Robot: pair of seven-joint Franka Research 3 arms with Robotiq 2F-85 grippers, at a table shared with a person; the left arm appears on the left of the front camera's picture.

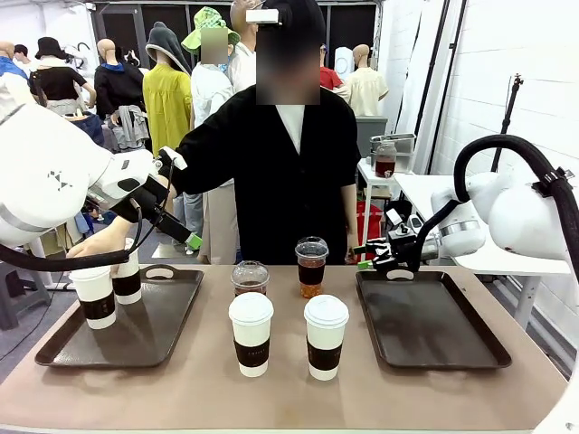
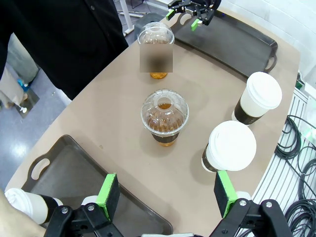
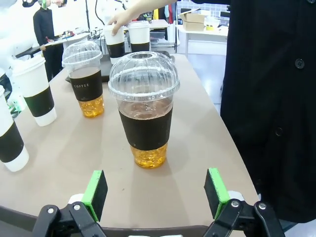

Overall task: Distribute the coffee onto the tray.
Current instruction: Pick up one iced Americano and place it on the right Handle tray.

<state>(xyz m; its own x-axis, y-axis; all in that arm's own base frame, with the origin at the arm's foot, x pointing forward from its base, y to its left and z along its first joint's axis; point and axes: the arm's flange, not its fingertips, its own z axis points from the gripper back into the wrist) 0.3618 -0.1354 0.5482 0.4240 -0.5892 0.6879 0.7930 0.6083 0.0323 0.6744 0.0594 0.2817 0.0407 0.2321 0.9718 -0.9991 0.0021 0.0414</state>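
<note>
Hovering by the left tray (image 1: 172, 312), left fingers (image 2: 107, 196) open, empty; right fingers (image 3: 95, 190) open at the right tray's (image 1: 470, 348) far edge, facing a clear cup (image 3: 144, 111). Two white cups (image 1: 93, 297) on left tray, a person's hand (image 1: 95, 242) on one; two more white cups (image 1: 251, 333) and both clear ones on the counter (image 1: 199, 380) between trays.
</note>
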